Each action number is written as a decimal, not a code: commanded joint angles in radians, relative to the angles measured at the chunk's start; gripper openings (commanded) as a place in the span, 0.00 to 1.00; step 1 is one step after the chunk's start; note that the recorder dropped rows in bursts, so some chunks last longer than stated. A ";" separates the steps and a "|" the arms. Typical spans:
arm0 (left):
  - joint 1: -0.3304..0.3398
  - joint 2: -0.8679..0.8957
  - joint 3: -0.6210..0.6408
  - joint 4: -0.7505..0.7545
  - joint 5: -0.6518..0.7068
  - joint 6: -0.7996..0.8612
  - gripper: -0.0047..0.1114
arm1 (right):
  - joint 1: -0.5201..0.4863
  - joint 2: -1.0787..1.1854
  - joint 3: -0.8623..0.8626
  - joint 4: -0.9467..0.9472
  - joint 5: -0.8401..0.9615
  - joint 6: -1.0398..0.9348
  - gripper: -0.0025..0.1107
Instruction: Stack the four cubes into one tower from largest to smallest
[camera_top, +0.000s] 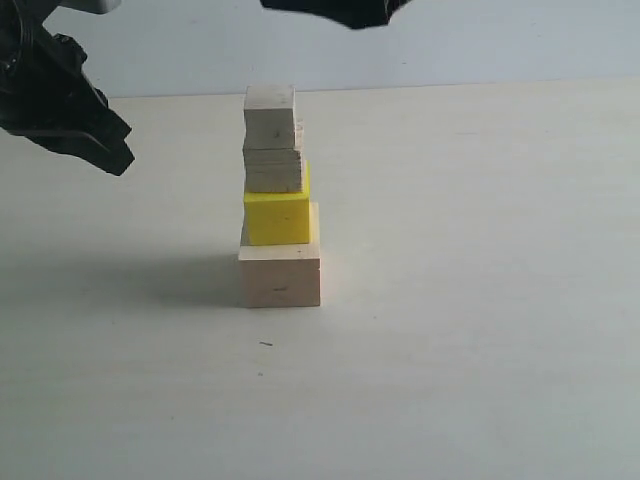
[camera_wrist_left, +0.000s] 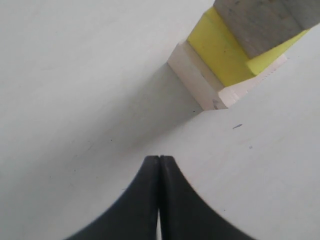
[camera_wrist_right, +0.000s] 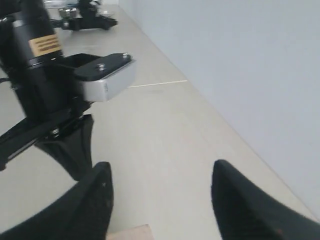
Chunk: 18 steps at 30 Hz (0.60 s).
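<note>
Likely light and stiff, the blocks in this staggered tower (camera_top: 279, 200) want gentle grips on flat opposite sides; left jaws pinched together, right jaws wide.

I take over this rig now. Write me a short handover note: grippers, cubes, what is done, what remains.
Left gripper: jaws shut, empty, off to the side of the stack.
Right gripper: jaws open, empty, above the stack.
Cubes: large pale cube on the table, yellow cube on it, then grained cube, small pale cube on top.
Done: all four stacked, free of both grippers.
Left: probably only moving the arms clear without bumping it.
</note>
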 joint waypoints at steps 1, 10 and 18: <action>-0.002 -0.009 0.003 0.000 -0.009 0.001 0.04 | 0.001 -0.099 -0.004 -0.096 -0.148 0.188 0.34; -0.002 -0.009 0.003 0.000 -0.036 0.009 0.04 | 0.001 -0.204 -0.004 -0.464 -0.461 0.654 0.02; -0.002 -0.027 0.003 -0.059 -0.113 0.013 0.04 | -0.071 -0.286 0.048 -0.687 -0.513 0.973 0.02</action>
